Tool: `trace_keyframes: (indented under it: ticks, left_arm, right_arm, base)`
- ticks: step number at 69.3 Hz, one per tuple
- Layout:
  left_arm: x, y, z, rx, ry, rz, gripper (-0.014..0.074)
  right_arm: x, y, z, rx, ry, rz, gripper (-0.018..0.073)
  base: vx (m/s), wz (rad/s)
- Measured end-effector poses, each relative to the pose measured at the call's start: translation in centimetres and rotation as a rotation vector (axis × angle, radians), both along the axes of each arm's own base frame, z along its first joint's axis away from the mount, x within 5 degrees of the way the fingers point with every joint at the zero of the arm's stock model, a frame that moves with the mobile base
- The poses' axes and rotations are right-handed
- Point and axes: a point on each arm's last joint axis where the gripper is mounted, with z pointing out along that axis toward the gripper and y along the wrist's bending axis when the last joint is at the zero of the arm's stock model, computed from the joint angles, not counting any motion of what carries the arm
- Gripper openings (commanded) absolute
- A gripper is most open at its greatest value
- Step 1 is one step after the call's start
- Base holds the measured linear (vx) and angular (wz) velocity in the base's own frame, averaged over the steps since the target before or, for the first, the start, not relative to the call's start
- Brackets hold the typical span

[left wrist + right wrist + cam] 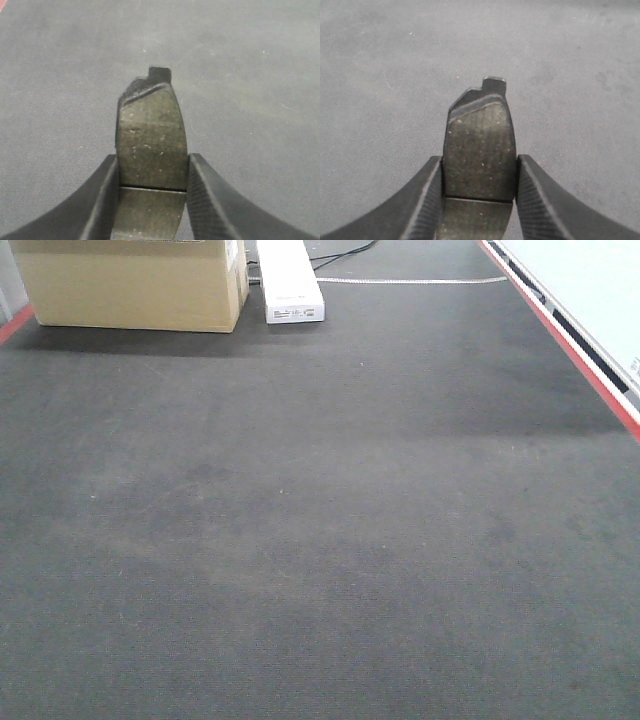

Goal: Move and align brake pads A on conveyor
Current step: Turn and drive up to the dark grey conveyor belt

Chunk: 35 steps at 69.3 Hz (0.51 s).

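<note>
In the left wrist view my left gripper [152,165] is shut on a dark grey curved brake pad [151,135], gripped across its width near the cross groove, its end tab pointing away over the dark belt [250,75]. In the right wrist view my right gripper [479,165] is shut on a second like brake pad [480,145], held the same way above the belt [385,75]. The front view shows only the wide dark grey conveyor [320,540]; no pads and no grippers appear in it.
A cardboard box [130,285] stands at the belt's far left, a white oblong box [290,280] beside it. A red edge strip [570,350] runs along the right side, with a white wall panel beyond.
</note>
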Motion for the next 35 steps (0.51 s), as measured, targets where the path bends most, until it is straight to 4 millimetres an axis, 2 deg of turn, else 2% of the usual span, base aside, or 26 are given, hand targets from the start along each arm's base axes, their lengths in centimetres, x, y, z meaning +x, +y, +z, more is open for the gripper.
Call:
trace_keyframes:
  ticks: [35]
  left_arm:
    - [0.00,0.00,0.00,0.000,0.000,0.000,-0.0006]
  right_arm:
    - [0.00,0.00,0.00,0.000,0.000,0.000,-0.0011]
  base:
    - [0.00,0.00]
